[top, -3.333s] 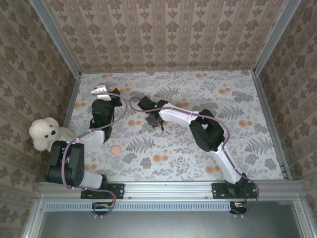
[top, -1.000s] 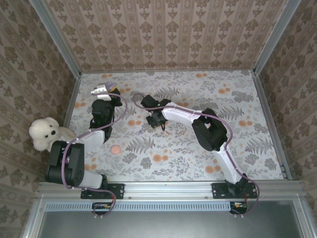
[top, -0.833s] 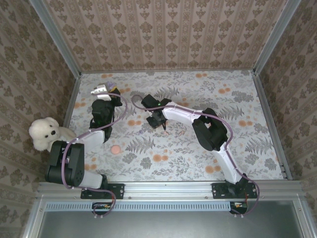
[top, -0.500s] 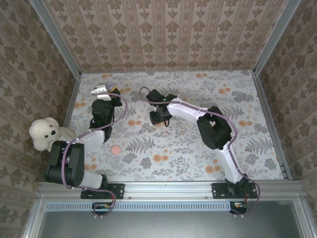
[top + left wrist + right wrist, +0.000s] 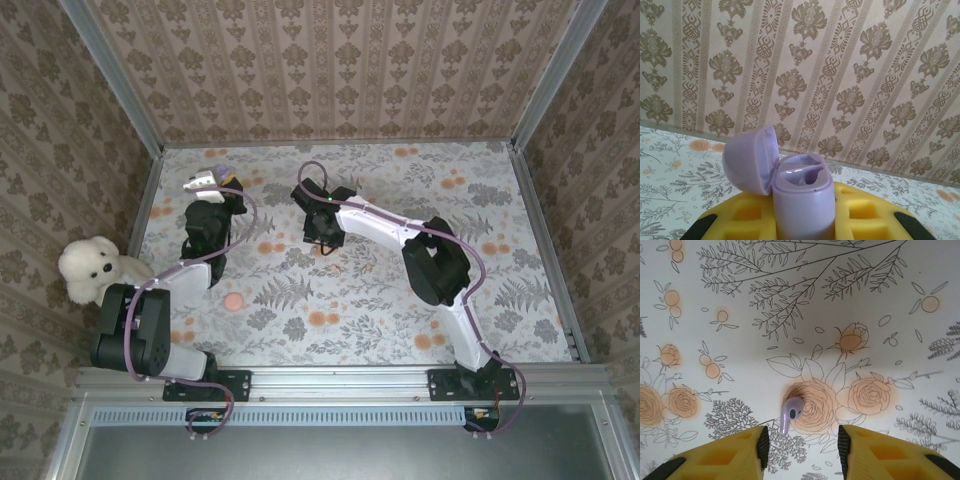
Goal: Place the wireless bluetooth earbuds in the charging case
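Right wrist view: the earbud [image 5: 791, 414] lies on the bench [image 5: 890, 305], left of middle and low in the picture, just ahead of the open right tool [image 5: 802, 442]. I'd centre on it, drop straight, pinch gently. The left tool [image 5: 802, 222] grips the open charging case [image 5: 801, 195] near the far left corner. Versus a second ago, the right wrist has swung round and its jaws are just as wide.

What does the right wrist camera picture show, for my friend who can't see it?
A small lilac earbud lies on the flowery tablecloth, just ahead of the gap between the right claw's two yellow fingers. The claw is open, holding nothing.
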`<action>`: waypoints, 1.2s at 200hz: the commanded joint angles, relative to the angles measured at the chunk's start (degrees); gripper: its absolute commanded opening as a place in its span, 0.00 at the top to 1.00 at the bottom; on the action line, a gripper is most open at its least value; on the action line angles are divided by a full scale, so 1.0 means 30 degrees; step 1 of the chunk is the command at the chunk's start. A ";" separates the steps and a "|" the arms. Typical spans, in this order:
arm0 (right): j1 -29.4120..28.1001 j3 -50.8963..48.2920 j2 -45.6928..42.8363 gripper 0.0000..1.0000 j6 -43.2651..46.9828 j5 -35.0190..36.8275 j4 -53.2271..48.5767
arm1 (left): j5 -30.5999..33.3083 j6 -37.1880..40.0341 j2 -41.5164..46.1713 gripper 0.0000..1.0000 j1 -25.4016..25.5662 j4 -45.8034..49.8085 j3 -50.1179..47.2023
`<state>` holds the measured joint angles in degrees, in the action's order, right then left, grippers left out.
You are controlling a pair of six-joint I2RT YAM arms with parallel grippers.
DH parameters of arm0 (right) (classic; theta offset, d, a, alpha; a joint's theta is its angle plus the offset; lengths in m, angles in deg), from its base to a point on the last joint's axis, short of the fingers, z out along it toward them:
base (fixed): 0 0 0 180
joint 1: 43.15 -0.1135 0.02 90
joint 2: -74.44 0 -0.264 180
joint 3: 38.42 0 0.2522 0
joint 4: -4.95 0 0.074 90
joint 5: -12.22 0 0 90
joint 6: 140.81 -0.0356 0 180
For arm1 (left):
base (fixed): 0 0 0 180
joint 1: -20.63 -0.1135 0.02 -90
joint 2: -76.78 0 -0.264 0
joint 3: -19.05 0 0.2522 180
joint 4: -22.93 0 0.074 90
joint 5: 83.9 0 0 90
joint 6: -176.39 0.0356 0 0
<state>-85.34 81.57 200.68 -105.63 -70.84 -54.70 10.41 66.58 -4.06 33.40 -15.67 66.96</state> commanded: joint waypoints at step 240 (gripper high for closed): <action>-0.0959 0.6464 0.5762 0.59 -0.2157 0.1488 -0.5037 | 0.0026 -0.1089 -0.0150 1.00 -0.0684 -0.1824 -0.0343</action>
<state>-87.79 99.69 216.13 -111.10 -66.19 -66.94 10.41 64.72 -4.13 31.81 -17.96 66.89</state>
